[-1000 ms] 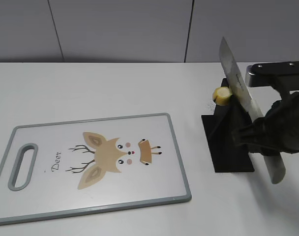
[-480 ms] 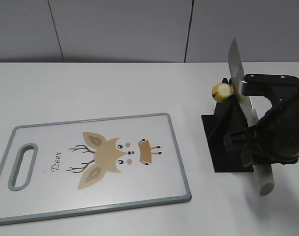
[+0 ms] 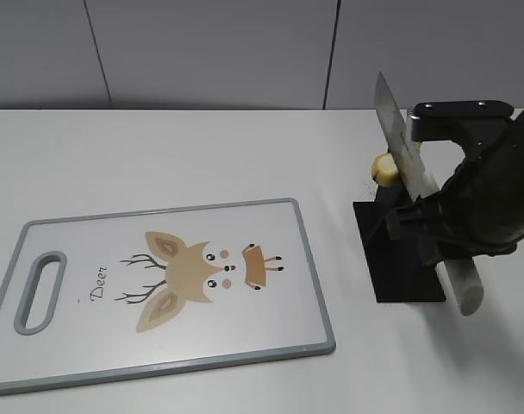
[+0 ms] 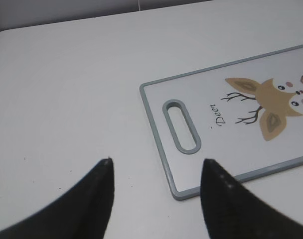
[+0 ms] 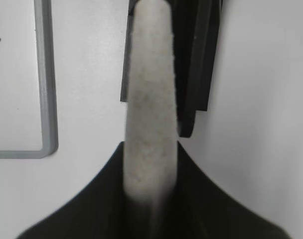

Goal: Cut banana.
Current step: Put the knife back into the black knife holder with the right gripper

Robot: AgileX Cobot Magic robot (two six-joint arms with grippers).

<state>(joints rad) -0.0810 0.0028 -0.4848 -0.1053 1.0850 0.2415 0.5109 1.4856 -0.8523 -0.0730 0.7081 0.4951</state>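
Currently right gripper (image 3: 443, 233) clamped on pale handle of steel-bladed kitchen knife (image 3: 402, 147), blade tilted up above black knife stand (image 3: 404, 263) near right edge of white worktop (image 3: 159, 155). Small yellow banana piece (image 3: 383, 168) just beside blade, at top of stand. Grey-rimmed deer-print cutting board (image 3: 167, 289) toward front left. Left gripper (image 4: 156, 194) fingers apart, holding nothing, hovering near board's handle slot.

Banana (image 3: 385, 167): small pale-yellow stub, cut face showing, at the top of the black knife stand (image 3: 400, 259). Knife (image 3: 417, 185): steel blade tilted upward above the stand, pale handle (image 5: 149, 124) clamped low.
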